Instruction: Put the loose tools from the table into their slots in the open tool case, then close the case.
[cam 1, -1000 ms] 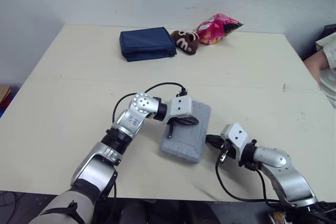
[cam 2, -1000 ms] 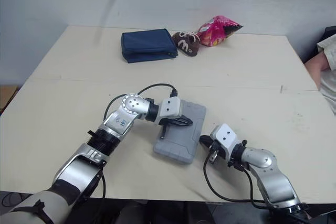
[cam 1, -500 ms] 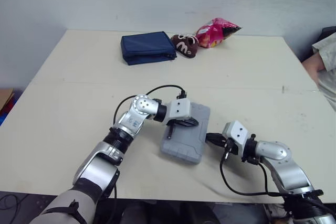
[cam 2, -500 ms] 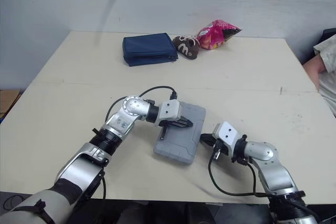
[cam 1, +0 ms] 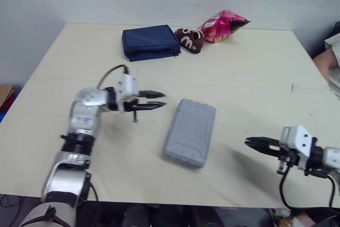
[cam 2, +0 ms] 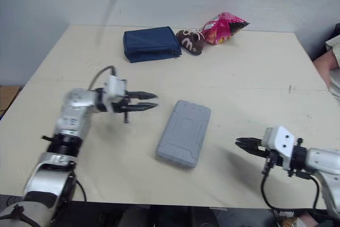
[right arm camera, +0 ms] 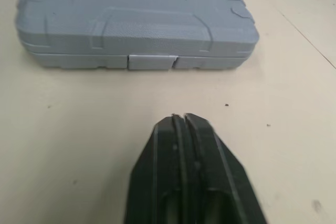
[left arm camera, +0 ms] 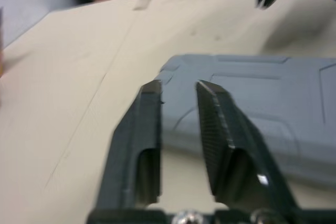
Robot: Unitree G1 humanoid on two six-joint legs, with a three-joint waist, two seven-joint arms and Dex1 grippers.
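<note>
Smack in the middle of the bench [cam 1: 255, 78] sits the grey tool case [cam 1: 189, 132], lid down and lying flat. No loose tools are lying anywhere around it, so my read is the packing part is done and the closing part is done too, or as good as.

The left pincer [cam 1: 162, 100] hovers just off the case's left side, tips aimed at it, fingers spread a little with nothing between them. The right pincer [cam 1: 248, 142] is off the case's right side, well apart from it, low over the bench, fingers pressed together and empty.

From the right wrist view the case's front latch [right arm camera: 150, 62] looks flush with the seam, and the two halves meet evenly along that edge. Can't tell for sure whether it actually clicked shut though. If anything's left, I'd guess it's just a press on that latch to confirm.

Way behind the case, at the far edge, there's a blue pouch [cam 1: 149, 43], a brown plush [cam 1: 188, 40] and a pink snack bag [cam 1: 223, 26]. None of that looks like tool stuff, so I'd leave it alone.
</note>
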